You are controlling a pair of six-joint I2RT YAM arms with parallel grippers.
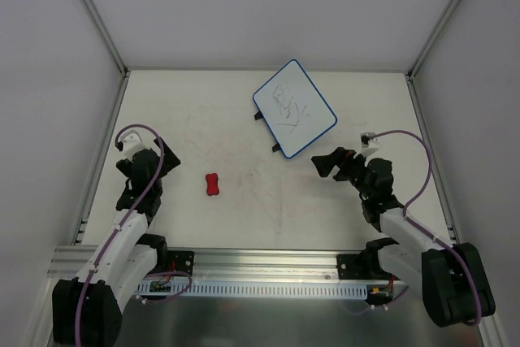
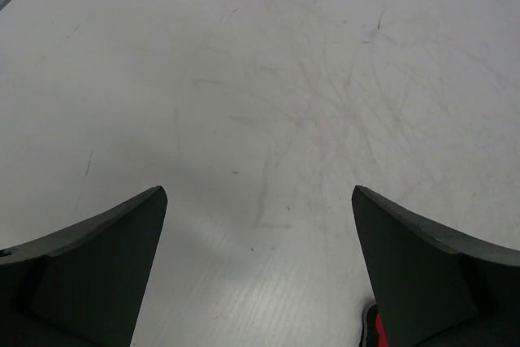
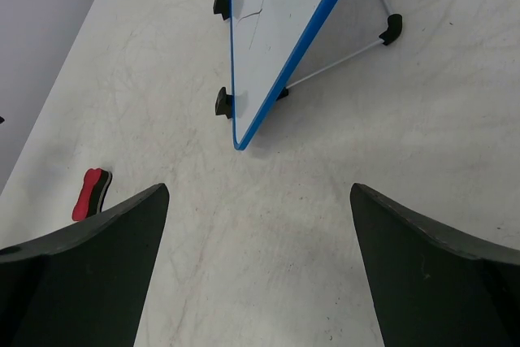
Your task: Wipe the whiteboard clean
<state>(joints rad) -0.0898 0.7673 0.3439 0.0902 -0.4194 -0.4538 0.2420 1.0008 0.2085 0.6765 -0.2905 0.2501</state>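
Observation:
The whiteboard is at the back right of the table, a white panel with a blue rim, dark scribbles on it and black feet. It leans on a thin wire stand in the right wrist view, where the whiteboard fills the upper middle. My right gripper is just near and right of its near corner, open and empty, also seen as right gripper. A red eraser lies mid-table; the eraser shows at left. My left gripper is open left of it; left gripper holds nothing, with the eraser peeking beside its right finger.
Grey enclosure walls close the table on the left, back and right. An aluminium rail runs along the near edge between the arm bases. The tabletop carries faint smudges and scratches.

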